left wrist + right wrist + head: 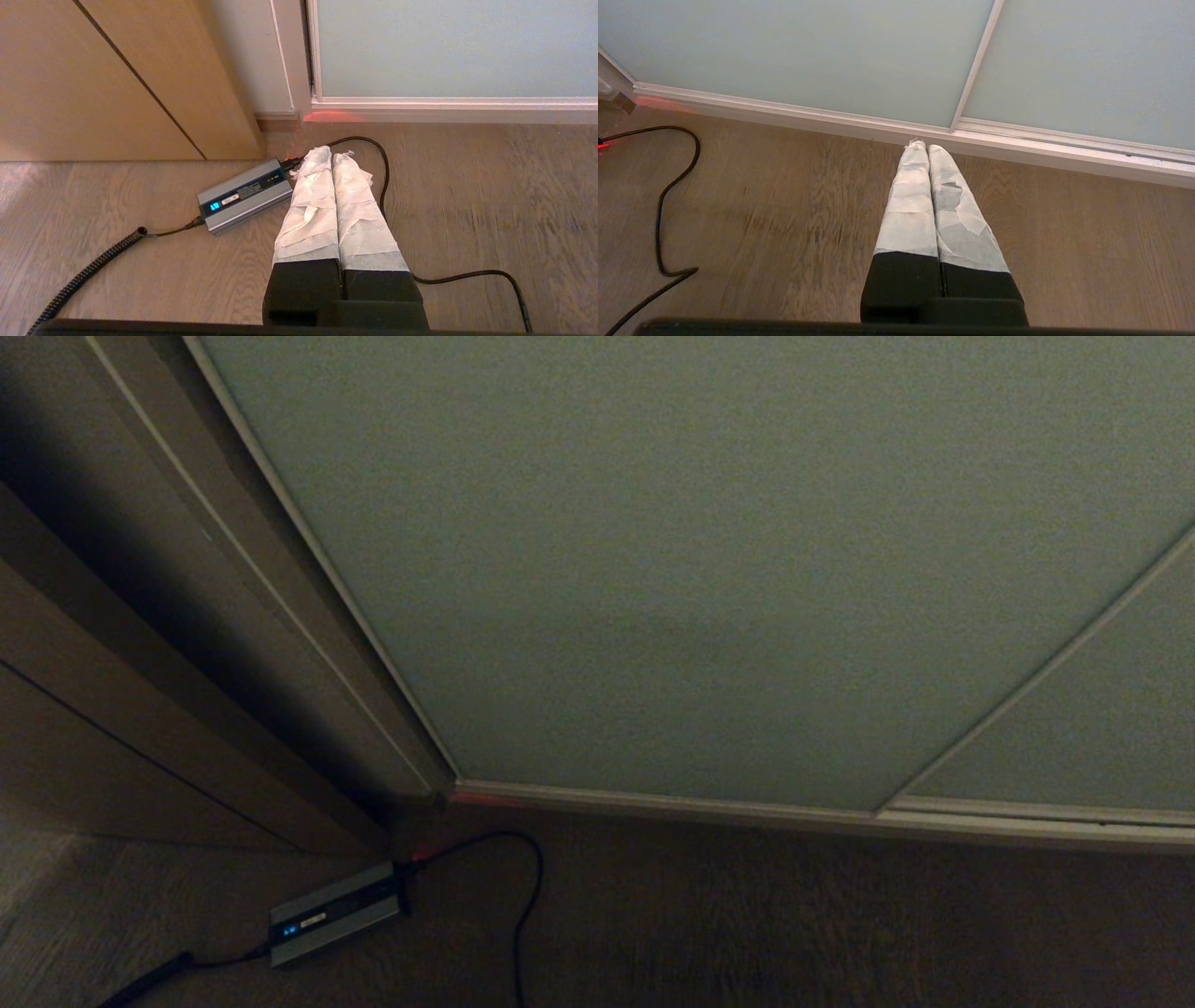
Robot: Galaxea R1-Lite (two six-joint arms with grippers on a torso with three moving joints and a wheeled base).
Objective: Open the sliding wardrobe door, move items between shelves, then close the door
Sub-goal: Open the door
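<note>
While the sliding wardrobe door [709, 560] stands fully across the opening, its grey-green panel fills most of your head view, and neither arm shows there. Take the door's pale bottom frame [672, 803] as your landmark. At its left end the brown wood-grain side panel [121, 691] rises from the floor. A second grey-green panel [1111, 709] meets the door at a slim pale upright strip toward the frame's right end.

On the wooden floor [794, 924], just out from the frame's left end, lies a grey charger box [336, 913] with a small blue lit display. A black cable [527, 896] loops from the box's end nearest the frame, and a red glow touches the frame's corner beside it. A coiled black lead [88, 268] runs from the box's other end, away from the frame.

Your left claw [332, 156] hangs above the floor near the frame's left end, its two white-wrapped fingers [310, 205] pressed narrow against each other and holding nothing; the charger box lies to the left of them, beside the side panel. Your right claw [924, 147] hangs farther along the frame, its tips pointing at the spot where the upright strip meets it, its wrapped fingers [910, 210] likewise narrow, touching, and empty. No shelf or toy is visible; the door covers the wardrobe's interior.
</note>
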